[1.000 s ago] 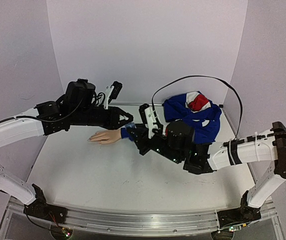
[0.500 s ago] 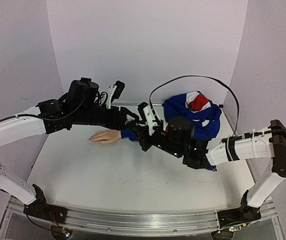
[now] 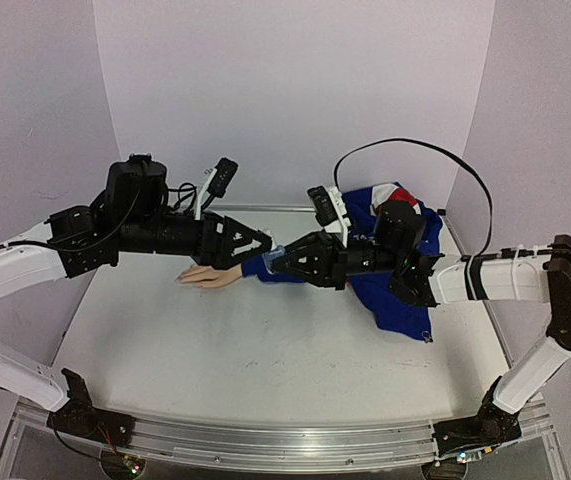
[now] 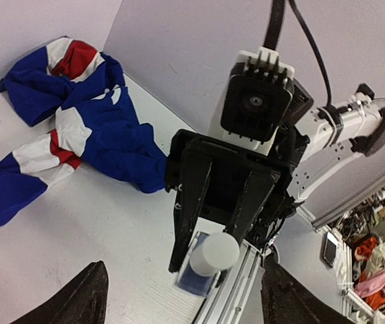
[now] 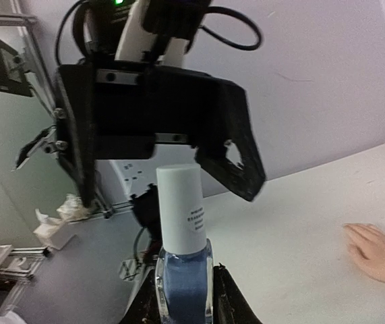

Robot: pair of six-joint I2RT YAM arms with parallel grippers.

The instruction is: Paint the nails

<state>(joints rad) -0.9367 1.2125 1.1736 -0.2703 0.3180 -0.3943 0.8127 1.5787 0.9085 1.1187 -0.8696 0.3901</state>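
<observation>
The right gripper (image 3: 283,261) is clamped on the bottle (image 5: 182,270), cap (image 5: 180,202) aimed into the left gripper (image 3: 256,241), whose jaws are spread, probably to unscrew it above the mannequin hand (image 3: 208,275).

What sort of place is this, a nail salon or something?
Most likely a robotics lab test booth: plain walls box in a white table, a metal rail edges it, and the hand is a mannequin's.
</observation>
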